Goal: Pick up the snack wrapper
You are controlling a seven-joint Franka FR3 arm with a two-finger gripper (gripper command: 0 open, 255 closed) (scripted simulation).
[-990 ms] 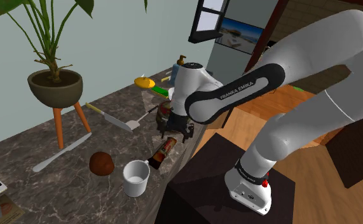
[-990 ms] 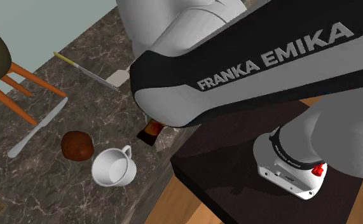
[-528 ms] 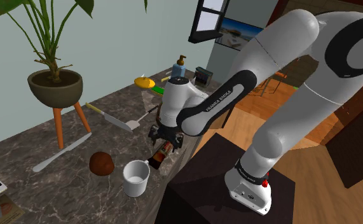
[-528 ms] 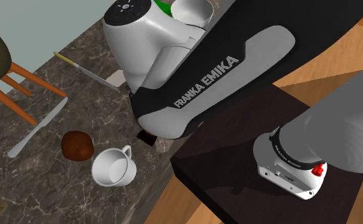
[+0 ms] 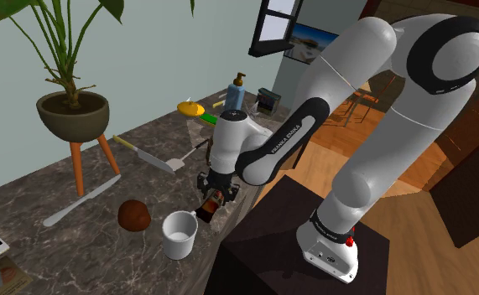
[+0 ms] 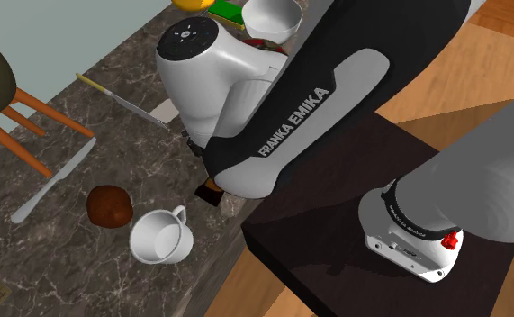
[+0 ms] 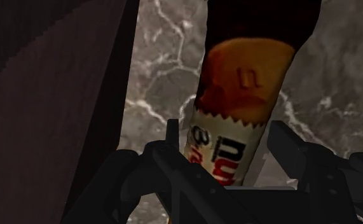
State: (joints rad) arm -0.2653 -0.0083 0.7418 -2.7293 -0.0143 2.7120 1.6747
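The snack wrapper [image 7: 237, 95] was 1 long, glossy packet. It had a dark brown body, an orange-brown picture at the middle, and a white, zigzag-edged end with red and dark lettering too partial to read. It lay flat on the dark, white-veined marble countertop [image 5: 103, 251], close to the edge beside the dark box stand [image 5: 262, 251] and just beside 1 smooth white mug [image 5: 179, 234].

The gripper [image 7: 223, 137] stood low over the packet's white end. Its 2 black fingers [image 7: 171, 149] were spread apart, 1 on each side. A sliver of marble showed between each finger and the packet, so nothing was clasped.

Near the mug sat 1 round, rough-looking brown ball [image 5: 133, 215]. Beyond that lay 1 flat grey knife [image 5: 82, 201].

The arm [image 6: 210, 72] was smooth and white, and its black band carried "FRANKA EMIKA" in white capitals.
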